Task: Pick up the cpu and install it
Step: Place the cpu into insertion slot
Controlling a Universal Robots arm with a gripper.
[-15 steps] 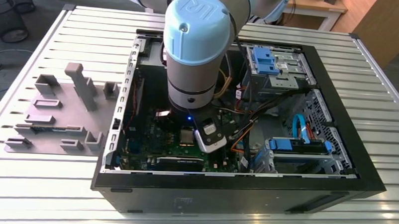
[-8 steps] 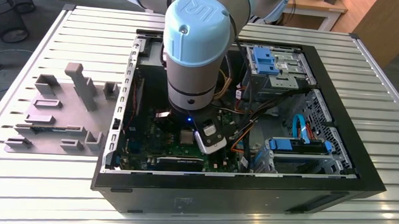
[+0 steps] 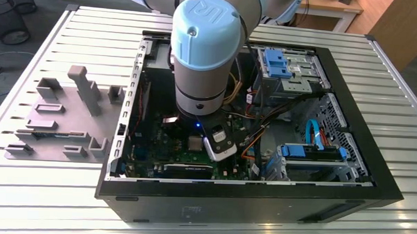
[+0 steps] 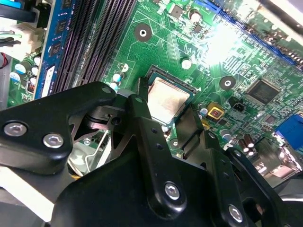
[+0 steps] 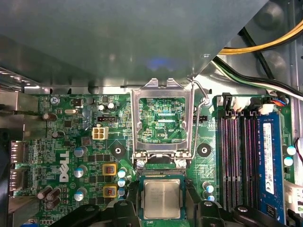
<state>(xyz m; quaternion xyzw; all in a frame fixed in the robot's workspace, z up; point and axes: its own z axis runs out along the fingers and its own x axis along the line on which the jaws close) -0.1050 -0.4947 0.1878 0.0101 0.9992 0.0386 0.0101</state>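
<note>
Green motherboard, cpu lying in socket

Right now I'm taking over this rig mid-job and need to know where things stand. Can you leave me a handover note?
Gripper: down inside the computer case, low over the cpu; whether it grips cannot be told.
Cpu: lying flat in the socket on the motherboard.
Done: the cpu has reached its socket.
Left: the metal socket frame stands hinged open and is not closed over the cpu.
</note>
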